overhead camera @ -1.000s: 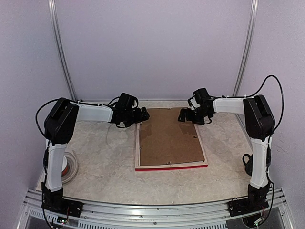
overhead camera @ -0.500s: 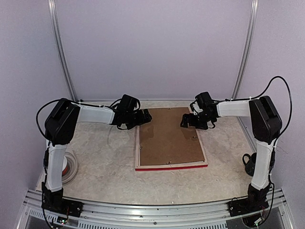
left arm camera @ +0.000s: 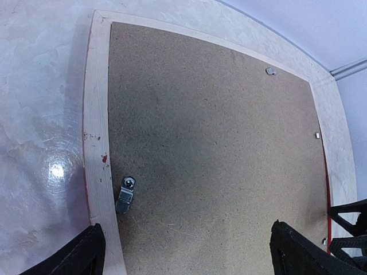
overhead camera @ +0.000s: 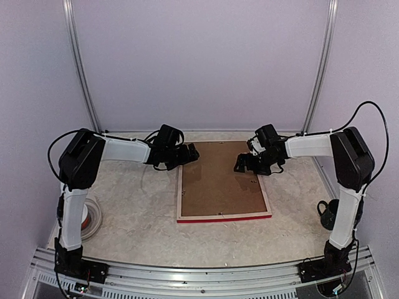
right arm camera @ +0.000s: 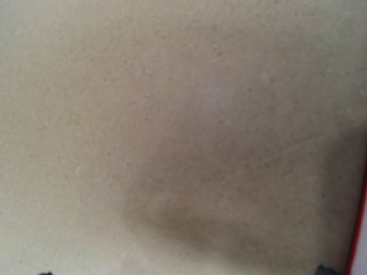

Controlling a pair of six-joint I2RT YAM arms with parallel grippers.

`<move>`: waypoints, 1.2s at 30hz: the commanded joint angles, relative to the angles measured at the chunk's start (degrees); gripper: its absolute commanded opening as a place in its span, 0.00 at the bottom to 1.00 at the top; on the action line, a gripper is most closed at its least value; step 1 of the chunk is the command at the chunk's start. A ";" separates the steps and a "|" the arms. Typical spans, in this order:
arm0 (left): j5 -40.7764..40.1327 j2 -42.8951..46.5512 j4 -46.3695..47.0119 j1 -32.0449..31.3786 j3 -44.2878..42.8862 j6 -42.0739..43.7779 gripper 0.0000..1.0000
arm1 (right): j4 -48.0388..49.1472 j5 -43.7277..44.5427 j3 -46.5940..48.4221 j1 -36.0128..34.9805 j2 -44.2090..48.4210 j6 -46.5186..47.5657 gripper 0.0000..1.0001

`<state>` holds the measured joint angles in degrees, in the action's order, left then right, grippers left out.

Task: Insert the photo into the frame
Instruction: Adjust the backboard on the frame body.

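Note:
The frame (overhead camera: 179, 193) lies face down in the middle of the table, pale wood rim up and red front edge towards me. A brown backing board (overhead camera: 218, 177) fills it. The photo is hidden. My left gripper (overhead camera: 190, 154) hovers open and empty over the frame's far left corner. In the left wrist view its gripper (left arm camera: 189, 260) spans the board (left arm camera: 212, 143), with a metal clip (left arm camera: 125, 195) by the wood rim (left arm camera: 94, 114). My right gripper (overhead camera: 243, 163) is low over the board's right part. In the blurred right wrist view the gripper (right arm camera: 183, 272) is open and very close to the board (right arm camera: 172, 114).
A white roll (overhead camera: 92, 218) lies at the left table edge by the left arm. A black object (overhead camera: 325, 215) sits at the right edge. Walls and metal rails close in the back and sides. Two small clips (left arm camera: 270, 71) sit on the board's far edges.
My right gripper has moved nearer, over the board's right part. My left gripper has shifted slightly right over the frame's corner. The frame has not moved.

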<state>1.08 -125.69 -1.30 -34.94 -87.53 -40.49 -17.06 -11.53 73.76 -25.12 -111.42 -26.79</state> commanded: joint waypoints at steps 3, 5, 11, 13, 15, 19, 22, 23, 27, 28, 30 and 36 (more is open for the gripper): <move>-0.01 1.25 0.86 -0.13 -0.79 1.37 0.99 | -2.67 1.80 1.38 -0.54 3.42 0.21 0.99; 0.38 1.55 0.84 -0.11 -2.35 2.34 0.99 | -2.97 2.28 1.64 -0.54 3.97 0.46 0.99; 1.31 0.62 0.86 0.35 -8.64 7.32 0.99 | -4.07 3.72 2.01 -0.62 4.75 0.69 0.99; 2.25 -1.04 3.17 0.72 -11.13 8.75 0.99 | -4.15 3.76 1.86 -0.73 5.11 0.60 0.99; 4.00 -2.66 4.22 1.34 -13.39 9.38 0.99 | -4.25 3.86 1.66 -0.80 5.67 0.52 0.99; 6.31 -6.41 4.85 2.34 -18.79 10.39 0.99 | -4.82 4.33 1.35 -1.06 6.76 0.42 0.99; 8.82 -9.83 5.57 3.04 -22.76 10.41 0.99 | -5.09 4.68 1.11 -1.11 7.53 0.37 0.99; 10.08 -10.56 6.43 3.22 -23.46 10.15 0.99 | -5.01 4.67 0.92 -1.15 7.75 0.26 0.99; 13.72 -14.31 11.69 3.86 -24.41 8.73 0.99 | -4.75 4.55 0.31 -1.32 8.29 -0.23 0.99; 14.68 -14.95 12.59 4.03 -24.78 8.19 0.99 | -4.74 4.62 0.29 -1.37 8.36 -0.28 0.99; 15.82 -16.19 14.29 4.29 -25.14 7.09 0.99 | -4.73 4.64 0.00 -1.53 8.58 -0.41 0.99; 13.42 -17.94 15.65 4.57 -25.45 6.11 0.99 | -4.32 4.35 -0.39 -1.98 8.58 -0.79 0.99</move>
<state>14.66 -143.00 10.44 -30.70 -110.96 -33.30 -21.19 -7.57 74.08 -26.00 -105.03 -26.76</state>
